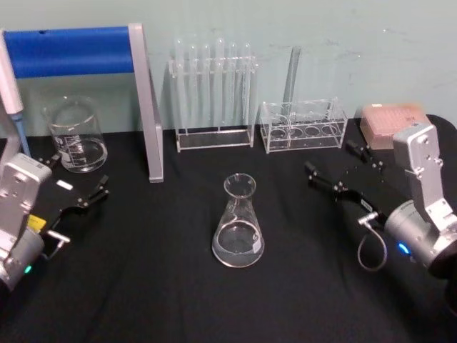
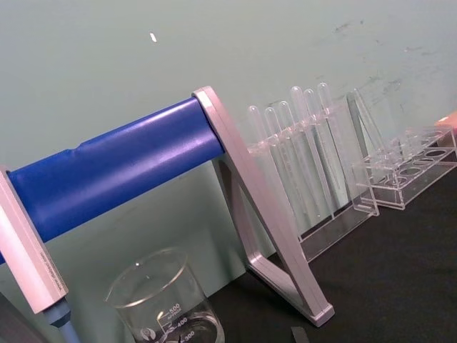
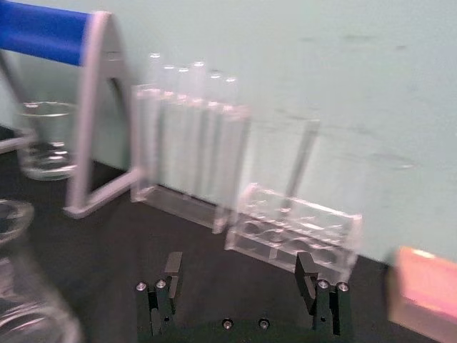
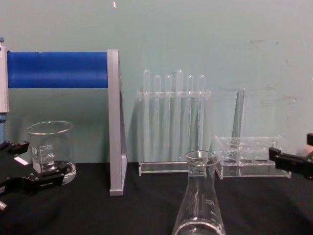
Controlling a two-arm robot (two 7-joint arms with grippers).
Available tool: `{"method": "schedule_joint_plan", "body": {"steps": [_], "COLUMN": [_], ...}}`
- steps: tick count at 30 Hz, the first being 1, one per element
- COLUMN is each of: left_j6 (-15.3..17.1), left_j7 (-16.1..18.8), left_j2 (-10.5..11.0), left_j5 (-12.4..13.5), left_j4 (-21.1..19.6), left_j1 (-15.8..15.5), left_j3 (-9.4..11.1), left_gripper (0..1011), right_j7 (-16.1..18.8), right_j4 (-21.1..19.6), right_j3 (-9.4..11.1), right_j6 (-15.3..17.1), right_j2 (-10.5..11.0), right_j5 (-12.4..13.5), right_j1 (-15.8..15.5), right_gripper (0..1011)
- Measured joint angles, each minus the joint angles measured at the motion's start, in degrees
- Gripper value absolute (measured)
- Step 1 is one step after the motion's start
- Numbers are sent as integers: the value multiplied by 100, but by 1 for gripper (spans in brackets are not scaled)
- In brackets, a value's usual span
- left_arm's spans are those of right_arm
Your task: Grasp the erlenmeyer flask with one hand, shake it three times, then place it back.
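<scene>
The erlenmeyer flask [image 1: 238,223] is clear glass and stands upright on the black table [image 1: 164,286], in the middle between both arms. It also rises at the bottom of the chest view as the flask [image 4: 199,201], and its edge shows in the right wrist view as the flask [image 3: 21,286]. My right gripper [image 1: 335,166] hovers to the right of the flask and a little behind it, apart from it and open with nothing between its fingers [image 3: 307,275]. My left gripper [image 1: 71,179] rests open at the far left, in front of the beaker.
A glass beaker [image 1: 77,136] stands at the back left. Beside it is a blue-barred stand with a grey frame [image 1: 148,107]. A rack of test tubes [image 1: 213,93] and a low clear rack [image 1: 303,127] line the back wall. A pink box [image 1: 391,123] sits far right.
</scene>
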Motion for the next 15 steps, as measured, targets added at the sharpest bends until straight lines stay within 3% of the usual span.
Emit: {"method": "schedule_joint_plan", "body": {"steps": [3, 7, 9, 14, 15], "left_j6": [0, 0, 0, 0, 0], "left_j7": [-1, 0, 0, 0, 0], "left_j2": [0, 0, 0, 0, 0], "left_j5": [0, 0, 0, 0, 0], "left_j4": [0, 0, 0, 0, 0], "left_j1": [0, 0, 0, 0, 0], "left_j3": [0, 0, 0, 0, 0], "left_gripper": [1001, 1001, 1001, 1001, 1001], "right_j7": [-399, -700, -973, -1408, -1408], "right_j4": [288, 492, 686, 917, 917], "right_j3": [-9, -91, -197, -379, -379], "right_j6": [-159, -288, -394, -556, -556], "right_j2": [-208, -314, -388, -449, -449], "right_j5": [-407, -824, -1252, -2002, -2002], "right_j1": [169, 287, 386, 489, 489], "right_gripper": [1003, 1002, 1002, 1002, 1003]}}
